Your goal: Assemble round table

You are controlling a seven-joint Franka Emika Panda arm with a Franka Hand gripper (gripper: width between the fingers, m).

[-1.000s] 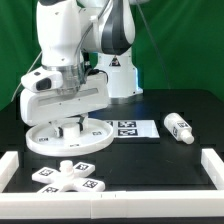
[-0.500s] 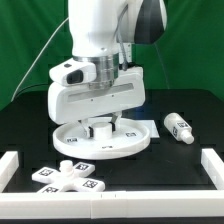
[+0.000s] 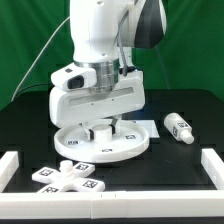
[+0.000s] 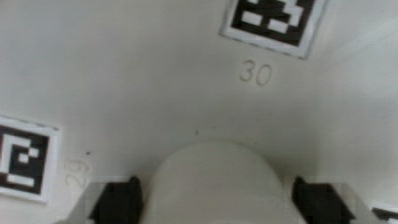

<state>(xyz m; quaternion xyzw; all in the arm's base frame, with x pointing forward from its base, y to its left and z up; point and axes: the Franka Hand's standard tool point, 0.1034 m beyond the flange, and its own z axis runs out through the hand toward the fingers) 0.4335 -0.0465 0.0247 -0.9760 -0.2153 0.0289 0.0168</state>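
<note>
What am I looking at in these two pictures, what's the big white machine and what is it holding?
The big white machine is a robot arm putting a small round table together. One picture comes from a camera standing off the arm; the other from a camera on its wrist, looking past its tool, a two-finger pincer. On the black table lie a short cylindrical leg and a cross-shaped base, with white border rails at the edges. The tool's fingers flank a rounded white lump on a round disc and appear to grip it.
</note>
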